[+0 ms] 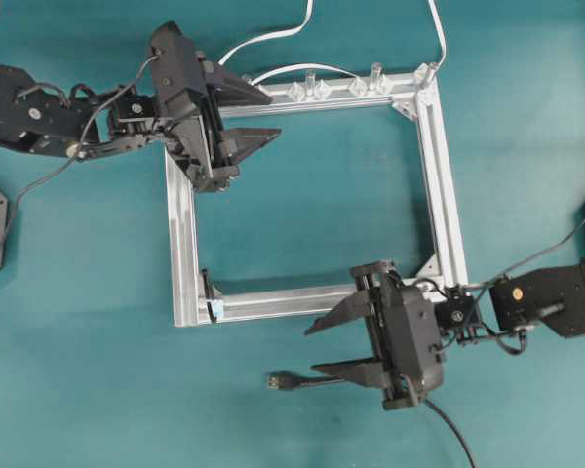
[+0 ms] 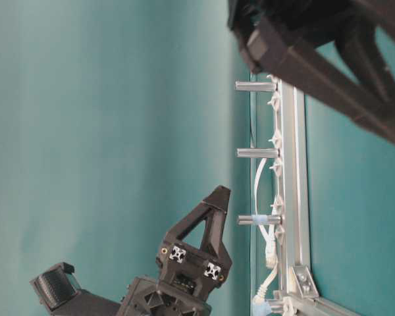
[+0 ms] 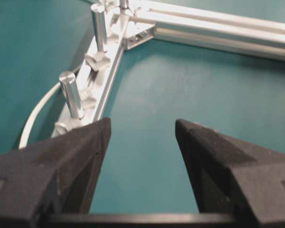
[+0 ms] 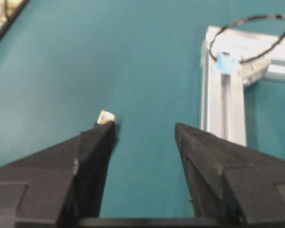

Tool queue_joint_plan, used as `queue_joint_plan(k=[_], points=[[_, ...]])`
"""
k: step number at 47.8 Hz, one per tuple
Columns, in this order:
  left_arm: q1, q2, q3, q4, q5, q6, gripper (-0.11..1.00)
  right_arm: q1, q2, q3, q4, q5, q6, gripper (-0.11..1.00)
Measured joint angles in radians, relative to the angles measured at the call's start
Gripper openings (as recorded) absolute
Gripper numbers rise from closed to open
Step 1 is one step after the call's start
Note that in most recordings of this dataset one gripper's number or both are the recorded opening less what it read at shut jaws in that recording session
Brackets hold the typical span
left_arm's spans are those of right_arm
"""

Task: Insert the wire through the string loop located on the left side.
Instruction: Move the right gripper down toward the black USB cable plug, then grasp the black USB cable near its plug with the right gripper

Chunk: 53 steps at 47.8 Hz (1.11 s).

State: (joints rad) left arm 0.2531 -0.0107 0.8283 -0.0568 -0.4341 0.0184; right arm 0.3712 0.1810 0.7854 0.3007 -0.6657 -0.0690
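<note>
The wire lies loose on the teal table in front of the frame. Its plug points left, and its cable runs under my right gripper and out at the lower right. That gripper is open and empty; in the right wrist view the plug's silvery tip peeks past the left fingertip. The string loop stands at the frame's front-left corner on a light-blue bit, left of my right gripper. My left gripper hovers open and empty over the frame's back-left corner, far from the loop.
The square aluminium frame fills the table's middle. Upright metal posts and clear clips line its back rail. White cables trail off behind it. A black arm cable runs at the right.
</note>
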Motion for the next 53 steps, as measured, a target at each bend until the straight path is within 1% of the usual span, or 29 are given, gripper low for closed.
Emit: queue_joint_plan(k=[12,14,18,23,34,41,53], points=[[0.0,0.0,0.0,0.0,0.002,0.0,0.67,0.067,0.031,-0.046,0.259,0.0,-0.196,0.58],[0.0,0.0,0.0,0.0,0.003,0.0,0.67,0.077,0.037,-0.057,0.29,-0.002,-0.218,0.58],[0.0,0.0,0.0,0.0,0.003,0.0,0.67,0.089,0.051,-0.078,0.339,-0.006,-0.236,0.58],[0.0,0.0,0.0,0.0,0.003,0.0,0.67,0.104,0.075,-0.103,0.373,-0.009,-0.238,0.58],[0.0,0.0,0.0,0.0,0.002,0.0,0.67,0.129,0.129,-0.149,0.417,-0.011,-0.236,0.58],[0.0,0.0,0.0,0.0,0.002,0.0,0.67,0.13,0.147,-0.158,0.434,-0.011,-0.236,0.58],[-0.005,0.0,0.002,0.0,0.002,0.0,0.67,0.13,0.173,-0.16,0.437,0.018,-0.239,0.58]])
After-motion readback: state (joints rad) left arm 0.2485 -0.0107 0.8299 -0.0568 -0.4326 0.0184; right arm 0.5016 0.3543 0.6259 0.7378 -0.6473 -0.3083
